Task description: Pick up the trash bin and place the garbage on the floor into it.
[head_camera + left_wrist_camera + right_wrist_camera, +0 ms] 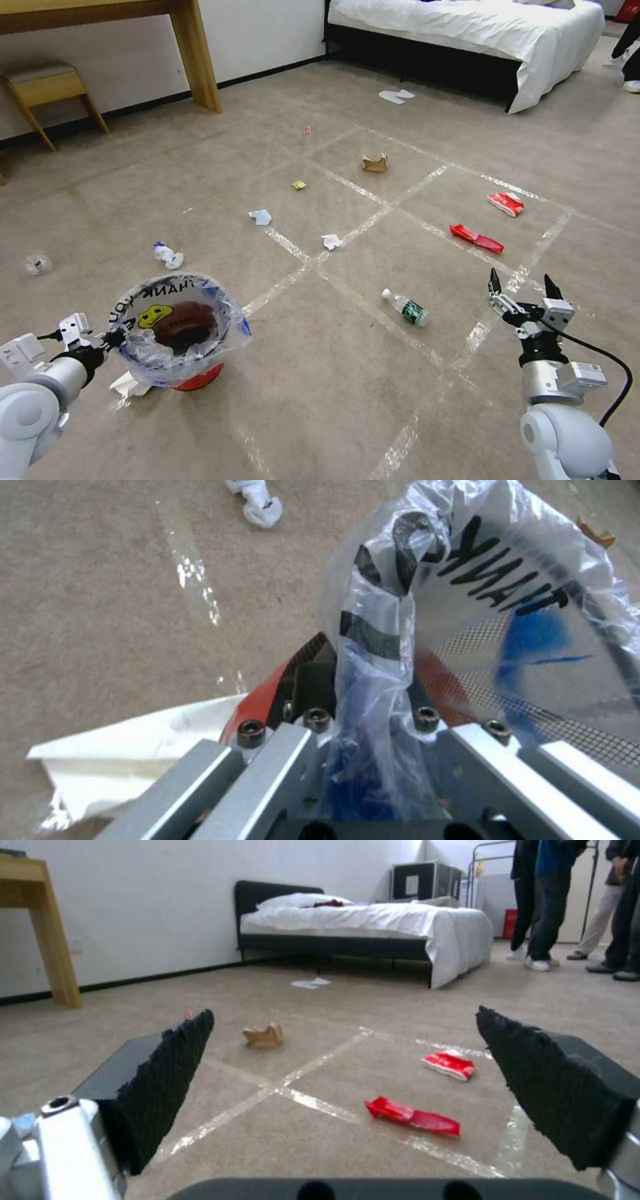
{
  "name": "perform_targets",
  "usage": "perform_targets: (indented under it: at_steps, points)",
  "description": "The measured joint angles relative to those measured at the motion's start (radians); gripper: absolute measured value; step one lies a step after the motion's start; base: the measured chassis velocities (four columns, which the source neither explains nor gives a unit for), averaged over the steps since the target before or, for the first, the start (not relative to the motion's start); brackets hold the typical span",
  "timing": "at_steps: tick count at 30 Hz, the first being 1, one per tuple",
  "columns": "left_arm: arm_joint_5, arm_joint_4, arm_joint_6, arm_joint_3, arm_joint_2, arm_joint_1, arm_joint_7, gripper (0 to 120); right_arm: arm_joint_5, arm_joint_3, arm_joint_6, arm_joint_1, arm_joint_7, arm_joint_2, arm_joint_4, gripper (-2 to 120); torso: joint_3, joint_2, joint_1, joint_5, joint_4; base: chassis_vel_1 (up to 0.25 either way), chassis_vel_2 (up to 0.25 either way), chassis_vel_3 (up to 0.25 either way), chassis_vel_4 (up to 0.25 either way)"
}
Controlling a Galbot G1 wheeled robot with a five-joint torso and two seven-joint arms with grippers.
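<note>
Left gripper (110,337) is clamped on the near-left rim of the small round red trash bin (200,379) with its clear plastic liner bag printed "THANK YOU" (143,300); in the left wrist view the fingers (313,680) pinch red rim and bunched liner (467,605) together. Bin sits low at front left on the beige-brown short carpet floor (347,400); can't tell if its base touches the carpet. A folded white paper (127,385) lies on the floor just beside the bin base, under the left gripper, also seen at (120,760). Right gripper (523,288) is at front right above the carpet, jaws spread wide, holding nothing; its black ridged pads (167,1080) frame the floor ahead. Litter on the taped grid: clear bottle with green label (405,307) lying on its side between bin and right gripper; long red wrapper (476,238) and red-and-white packet (506,203) ahead of the right gripper, well apart from it; crumpled white tissue (331,241) by a tape crossing; pale blue-white scrap (261,217); white-and-blue crumpled tissue (167,255) near the bin's far side; small yellow scrap (299,185); crumpled brown paper bag (375,163) farther out; tiny red bit (307,130) beyond. Clear crumpled wad (38,265) far left. Flat white slippers (396,96) near the white-sheeted bed (467,33).
</note>
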Motion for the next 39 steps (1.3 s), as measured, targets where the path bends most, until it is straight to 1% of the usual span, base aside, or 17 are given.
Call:
perform_targets:
  at_steps: [7,25,39]
  points:
    - [0.003,0.001,-0.002,0.000,-0.001,0.000,0.001,5,0.006,-0.002,0.002,0.001,0.001,0.000,0.001,100,0.000,0.000,0.000,-0.0003,-0.0001,-0.090,0.078,0.080,-0.103]
    - [0.006,-0.009,-0.002,-0.001,-0.007,0.007,0.002,5,0.002,0.003,0.011,-0.014,-0.011,-0.003,0.014,100,0.000,0.000,0.000,-0.0002,0.0000,-0.002,0.001,0.004,-0.002]
    - [0.012,-0.014,-0.007,-0.005,-0.012,0.015,0.005,5,-0.001,0.004,0.012,-0.015,-0.009,-0.004,0.020,100,0.000,0.000,0.000,-0.0003,-0.0001,-0.119,0.114,0.116,-0.107]
